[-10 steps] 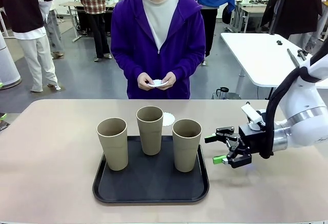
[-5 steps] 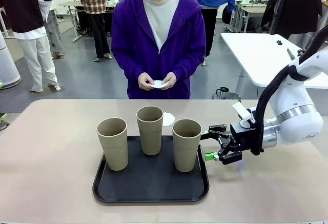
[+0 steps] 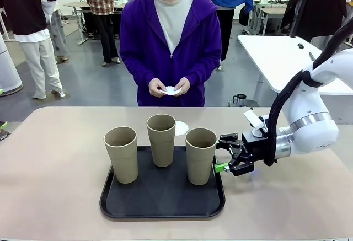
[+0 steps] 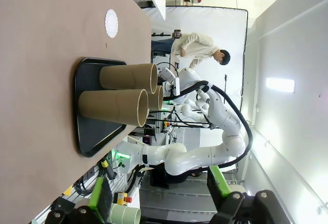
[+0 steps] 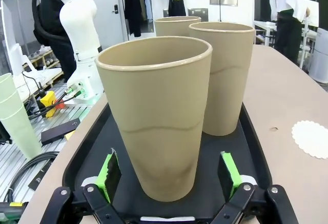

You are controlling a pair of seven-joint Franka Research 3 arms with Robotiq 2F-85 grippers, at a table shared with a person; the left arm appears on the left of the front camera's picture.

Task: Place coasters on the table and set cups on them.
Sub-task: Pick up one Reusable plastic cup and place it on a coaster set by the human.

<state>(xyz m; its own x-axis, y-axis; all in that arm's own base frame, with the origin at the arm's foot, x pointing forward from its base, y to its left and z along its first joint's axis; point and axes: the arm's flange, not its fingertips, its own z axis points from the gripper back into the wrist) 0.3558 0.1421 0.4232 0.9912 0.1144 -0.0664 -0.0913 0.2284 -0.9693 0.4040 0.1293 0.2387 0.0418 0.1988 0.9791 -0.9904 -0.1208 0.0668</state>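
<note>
The desk (image 3: 49,142) is carrying a black tray (image 3: 160,203) near its middle. Beyond the tray's far side a person is standing, both hands (image 3: 169,89) holding something thin and white, most likely more coasters. The right arm (image 3: 309,125) is reaching in from the tray's right side.

All three cups (image 3: 161,139) are standing upright on the tray: one at its far middle, the left cup (image 3: 121,154) and the right-hand cup (image 3: 201,155) nearer its front. The right jaws are standing wide apart, released, level with the lower half of the right-hand cup. In the right wrist view a green pad (image 5: 108,175) is sitting at either side of that cup with a gap showing, so nothing is being grasped. The left jaws, well apart from the tray off its left end, are likewise hanging open and empty.

One coaster (image 3: 181,127) is lying flat on the desk just behind the tray's far edge, with nothing on it.

Judging by this, the task is barely beginning. One coaster is down, the rest are seemingly waiting in the person's hands, and no cup is sitting on a coaster yet. The right-hand cup looks like the first one being gone for.
</note>
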